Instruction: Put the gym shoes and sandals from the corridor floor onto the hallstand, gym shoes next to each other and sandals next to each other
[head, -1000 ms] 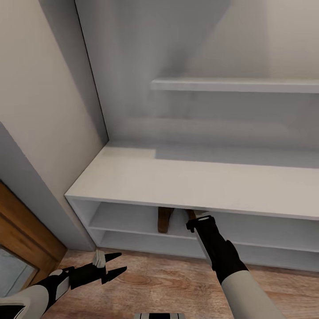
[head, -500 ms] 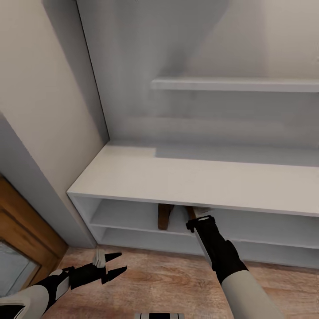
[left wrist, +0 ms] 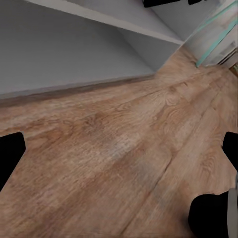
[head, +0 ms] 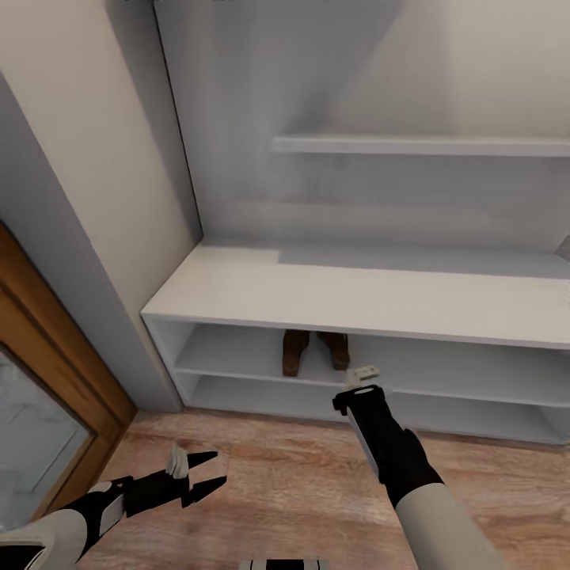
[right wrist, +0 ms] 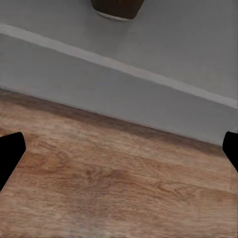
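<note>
The hallstand (head: 356, 289) takes the middle of the head view, from about 9 o'clock to 3 o'clock, and the corridor floor (head: 285, 483) lies below it toward 6 o'clock. Compared with one second ago the whole picture has slid up and to the right: more floor is visible and both shelf tiers now show. This is the robot backing away, not the rack moving.

The two sandals (head: 315, 351) stand side by side on the upper open shelf, just below centre, toes to the back. They look close together, though the shelf shadow makes it hard to say if they touch. This half of the task seems finished, and the gym shoes are what remains, I judge.

The right gripper (head: 364, 378), at 6 o'clock slightly right, points at the rack, empty, jaws spread wide in its wrist view. The left gripper (head: 207, 469), at 7 o'clock, hangs over bare floor, also wide and holding nothing.
</note>
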